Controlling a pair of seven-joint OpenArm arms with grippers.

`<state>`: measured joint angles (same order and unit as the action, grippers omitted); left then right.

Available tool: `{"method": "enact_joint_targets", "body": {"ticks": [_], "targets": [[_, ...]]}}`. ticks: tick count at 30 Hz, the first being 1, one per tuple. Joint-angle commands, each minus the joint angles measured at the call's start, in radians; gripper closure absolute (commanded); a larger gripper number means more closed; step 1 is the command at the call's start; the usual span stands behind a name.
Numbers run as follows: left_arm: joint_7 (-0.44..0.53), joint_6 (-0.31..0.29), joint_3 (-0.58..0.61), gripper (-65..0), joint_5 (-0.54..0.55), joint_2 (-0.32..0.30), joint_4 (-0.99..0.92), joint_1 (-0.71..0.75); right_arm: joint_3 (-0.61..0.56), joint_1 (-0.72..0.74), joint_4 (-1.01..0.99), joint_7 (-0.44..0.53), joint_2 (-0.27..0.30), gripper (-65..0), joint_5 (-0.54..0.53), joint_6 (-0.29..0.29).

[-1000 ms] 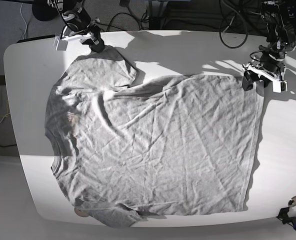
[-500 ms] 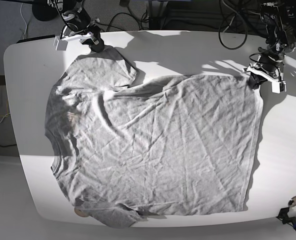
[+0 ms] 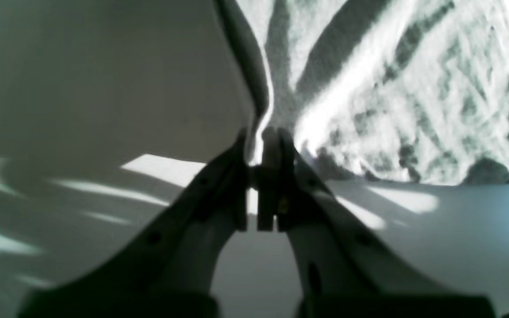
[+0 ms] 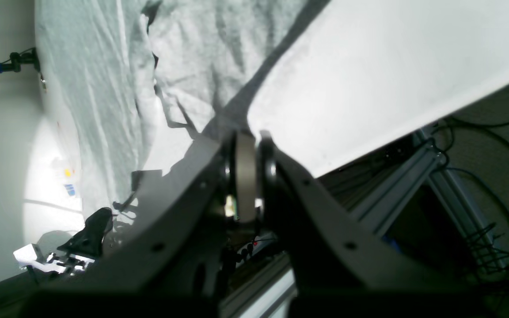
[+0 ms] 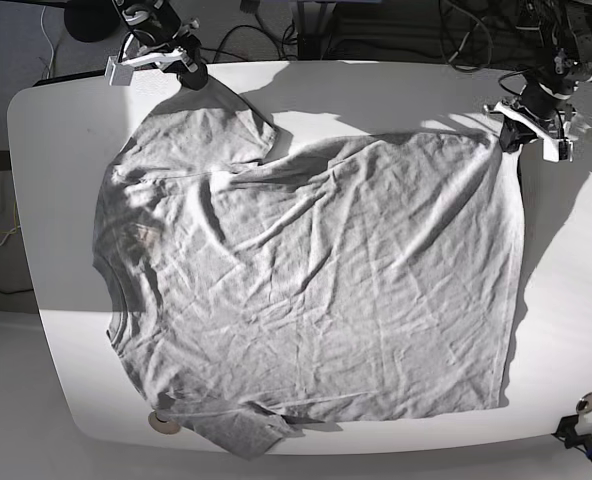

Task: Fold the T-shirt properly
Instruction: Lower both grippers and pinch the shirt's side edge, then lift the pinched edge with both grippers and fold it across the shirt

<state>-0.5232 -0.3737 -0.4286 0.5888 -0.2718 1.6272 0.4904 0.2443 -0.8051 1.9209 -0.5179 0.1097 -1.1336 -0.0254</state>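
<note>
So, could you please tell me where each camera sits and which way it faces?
Base: overhead, looking down on the table and spread T-shirt; both arms show at the far edge.
Left wrist: on the left arm, looking along the left gripper, shut on the shirt's edge.
Right wrist: on the right arm, along the right gripper, shut on cloth.
Shared: all three show the T-shirt and table.

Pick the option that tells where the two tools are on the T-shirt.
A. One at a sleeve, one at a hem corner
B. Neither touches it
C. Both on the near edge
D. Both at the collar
A: the right tool pinches the far sleeve of the T-shirt, and the left tool pinches the far hem corner.
</note>
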Motion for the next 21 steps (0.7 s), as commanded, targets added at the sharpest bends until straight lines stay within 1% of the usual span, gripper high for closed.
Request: {"method": "enact_joint_targets", "body": {"ticks": [1, 8, 10, 11, 14, 17, 19, 21], "targets": [[0.018, -0.006, -0.006, 0.0, 0.013, -0.013, 0.049, 0.046, 0.005, -0.047, 0.027, 0.009, 0.005, 0.0, -0.018, -0.018], [0.018, -0.006, -0.006, 0.0, 0.013, -0.013, 0.155, 0.187, 0.005, -0.144, 0.078, 0.009, 0.005, 0.0, -0.020, -0.020], [0.018, -0.006, -0.006, 0.0, 0.013, -0.013, 0.196, 0.213, 0.005, -0.152, 0.093, 0.009, 0.005, 0.0, -0.024, -0.020], [0.018, -0.006, -0.006, 0.0, 0.015, -0.013, 0.212, 0.216, 0.005, -0.150, 0.093, 0.009, 0.006, 0.0, -0.044, -0.020], [0.018, -0.006, -0.006, 0.0, 0.015, -0.013, 0.250, 0.209, 0.005, -0.112, 0.093, 0.011, 0.026, 0.0, -0.101, -0.020], [0.016, -0.006, -0.005, 0.0, 0.015, -0.013, 0.272, 0.149, 0.010, -0.044, 0.091, 0.011, 0.068, 0.0, -0.171, -0.014], [0.016, -0.006, -0.005, 0.0, 0.015, -0.013, 0.272, 0.110, 0.034, -0.007, 0.091, 0.003, 0.091, 0.0, -0.219, -0.012], [0.016, -0.003, -0.005, 0.0, 0.015, -0.016, 0.272, 0.075, 0.040, 0.029, 0.090, 0.003, 0.112, 0.0, -0.231, -0.012]]}}
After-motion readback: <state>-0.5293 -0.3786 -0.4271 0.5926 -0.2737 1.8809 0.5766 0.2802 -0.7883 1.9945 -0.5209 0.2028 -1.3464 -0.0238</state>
